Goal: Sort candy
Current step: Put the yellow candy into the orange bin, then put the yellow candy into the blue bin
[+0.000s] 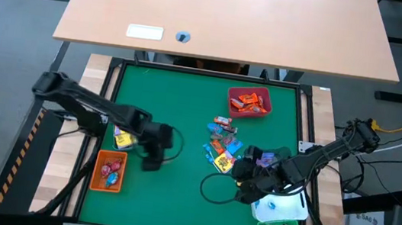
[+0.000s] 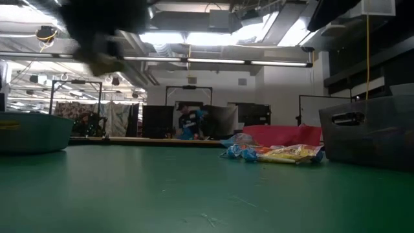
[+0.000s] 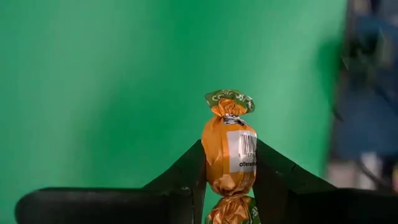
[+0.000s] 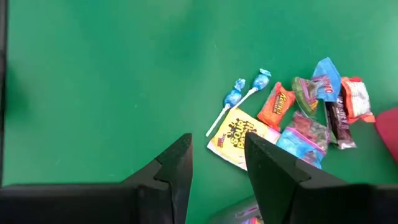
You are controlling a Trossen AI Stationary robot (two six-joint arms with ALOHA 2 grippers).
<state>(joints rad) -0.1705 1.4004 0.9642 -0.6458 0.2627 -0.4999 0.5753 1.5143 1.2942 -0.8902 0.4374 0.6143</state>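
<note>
Left end effector (image 3: 229,186) clenched on an orange-wrapped candy (image 3: 229,152), carried above the bench (image 1: 175,201) beside the orange bin (image 1: 109,172), presumably its destination; right end effector (image 4: 216,165) released, poised beside the loose candy pile (image 1: 223,150) for another pick.

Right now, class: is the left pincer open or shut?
Shut: the left pincer grips an orange-wrapped candy between both fingers.

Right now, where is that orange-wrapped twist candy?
The orange foil-wrapped twist candy is pinched between the left gripper fingers, over the green mat's left side.
</note>
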